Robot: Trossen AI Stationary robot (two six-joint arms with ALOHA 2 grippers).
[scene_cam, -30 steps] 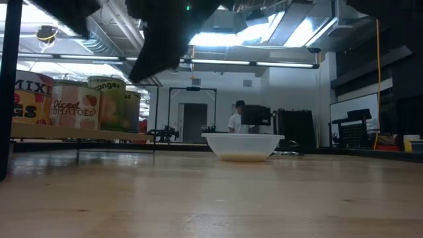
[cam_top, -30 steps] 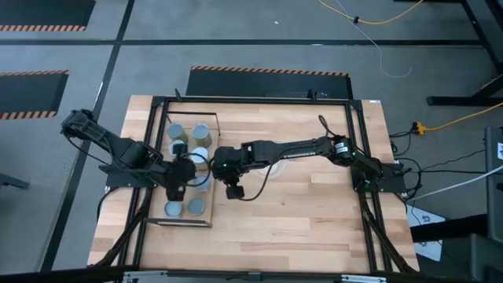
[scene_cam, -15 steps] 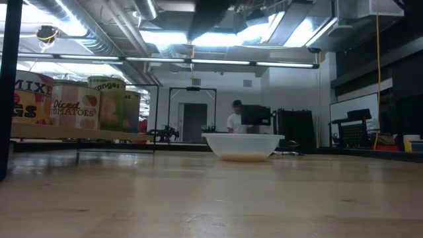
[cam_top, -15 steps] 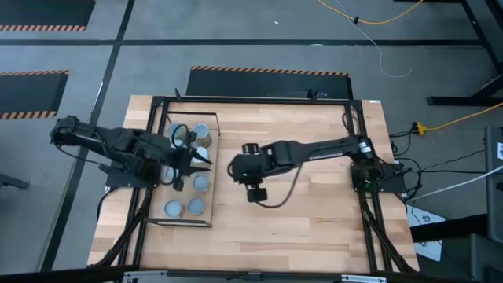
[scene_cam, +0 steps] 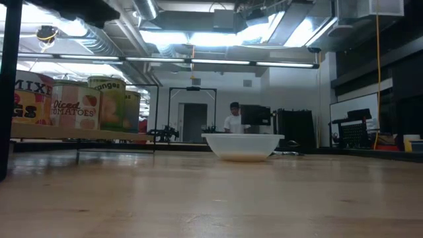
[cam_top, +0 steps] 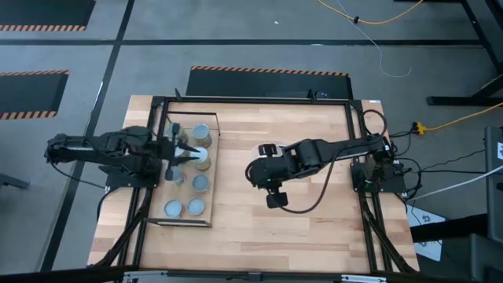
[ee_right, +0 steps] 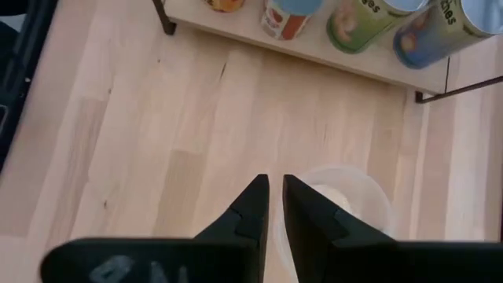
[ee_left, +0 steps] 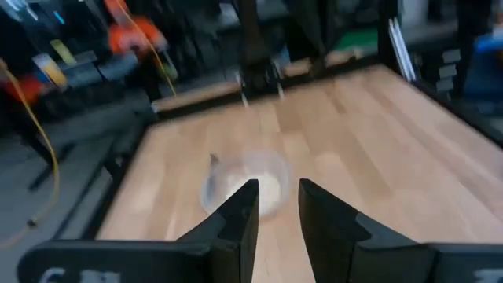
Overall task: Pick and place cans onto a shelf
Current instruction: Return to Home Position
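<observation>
- We see the left gripper (ee_left: 277, 189) above the shelf (cam_top: 185, 220), fingers slightly apart.
- The right gripper (ee_right: 276, 182) hangs near the bowl (scene_cam: 242, 146), fingers seemingly together.
- All the cans (cam_top: 201, 182) stand on the shelf.

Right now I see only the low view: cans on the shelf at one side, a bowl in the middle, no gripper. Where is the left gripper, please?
Observer: The left gripper hangs above the shelf, next to a white-topped can.
Operator: And the right one?
Observer: The right gripper is above bare tabletop, apart from the shelf.
Operator: Is the bowl empty?
Observer: No, the right wrist view looks down into the bowl and shows something pale inside.
</observation>
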